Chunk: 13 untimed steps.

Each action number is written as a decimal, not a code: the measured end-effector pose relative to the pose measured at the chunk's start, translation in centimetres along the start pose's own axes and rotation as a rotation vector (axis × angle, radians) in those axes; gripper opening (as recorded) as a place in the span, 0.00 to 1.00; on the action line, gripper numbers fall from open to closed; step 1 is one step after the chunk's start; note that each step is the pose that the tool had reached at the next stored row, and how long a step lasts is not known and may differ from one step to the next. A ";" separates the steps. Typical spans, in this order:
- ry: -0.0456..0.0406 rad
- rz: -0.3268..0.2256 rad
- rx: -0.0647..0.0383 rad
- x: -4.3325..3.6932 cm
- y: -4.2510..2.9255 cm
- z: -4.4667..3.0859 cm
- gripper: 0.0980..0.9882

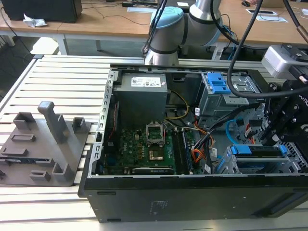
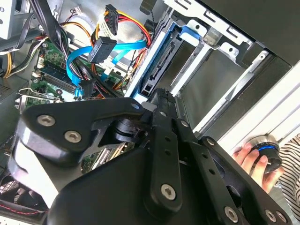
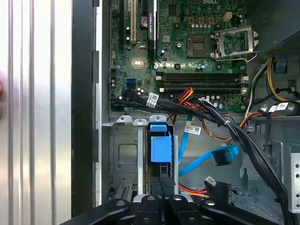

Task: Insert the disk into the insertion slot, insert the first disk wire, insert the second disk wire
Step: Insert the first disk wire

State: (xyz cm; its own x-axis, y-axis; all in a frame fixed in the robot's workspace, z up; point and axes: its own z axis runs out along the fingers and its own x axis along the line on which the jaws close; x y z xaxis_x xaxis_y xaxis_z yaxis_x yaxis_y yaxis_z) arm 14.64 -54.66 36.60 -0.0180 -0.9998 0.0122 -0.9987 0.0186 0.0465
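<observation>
Gripper (image 2: pixel 161 96) linkage up front, tip right at the disk (image 2: pixel 157 61); can't tell if it's clamped or spread. Disk stands on edge in the insertion slot (image 3: pixel 124 154), near corner, exterior view's right. I'd push straight, clear of the second disk wire (image 3: pixel 197 161).

even, bright room light falls from above. the slatted table (image 1: pixel 62 72) glares pale, and the computer case (image 1: pixel 192 202) lies inside in soft shadow.

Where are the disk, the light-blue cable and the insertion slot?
the disk (image 1: pixel 260 150), exterior view, on its dark upturned edge.
the light-blue cable (image 3: pixel 199 162), first wrist view, on its flat middle stretch.
the insertion slot (image 1: pixel 254 166), exterior view, on its grey near wall.
</observation>
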 end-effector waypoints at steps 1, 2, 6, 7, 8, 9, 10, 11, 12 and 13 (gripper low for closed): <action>0.0000 0.000 0.000 0.00 0.00 0.00 0.15; 0.0000 0.000 0.000 0.00 0.00 0.01 0.22; -0.0001 0.000 0.000 -0.24 0.01 0.02 0.30; 0.0000 0.000 0.000 -0.51 0.02 0.01 0.30; -0.0001 0.000 0.000 -0.74 0.03 0.01 0.30; -0.0003 0.000 0.000 -1.11 0.07 0.02 0.30; 0.0000 0.000 0.000 -1.21 0.17 0.01 0.30; 0.0000 0.000 0.000 -1.23 0.32 0.03 0.30; -0.0001 0.000 0.000 -1.24 0.57 0.04 0.30; 0.0000 0.000 0.000 -1.23 0.76 0.06 0.30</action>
State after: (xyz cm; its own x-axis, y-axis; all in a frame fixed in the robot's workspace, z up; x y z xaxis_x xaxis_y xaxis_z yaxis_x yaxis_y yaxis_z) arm 13.90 -53.42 36.57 -0.0181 -0.9998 0.0122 -0.9987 0.0187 0.0465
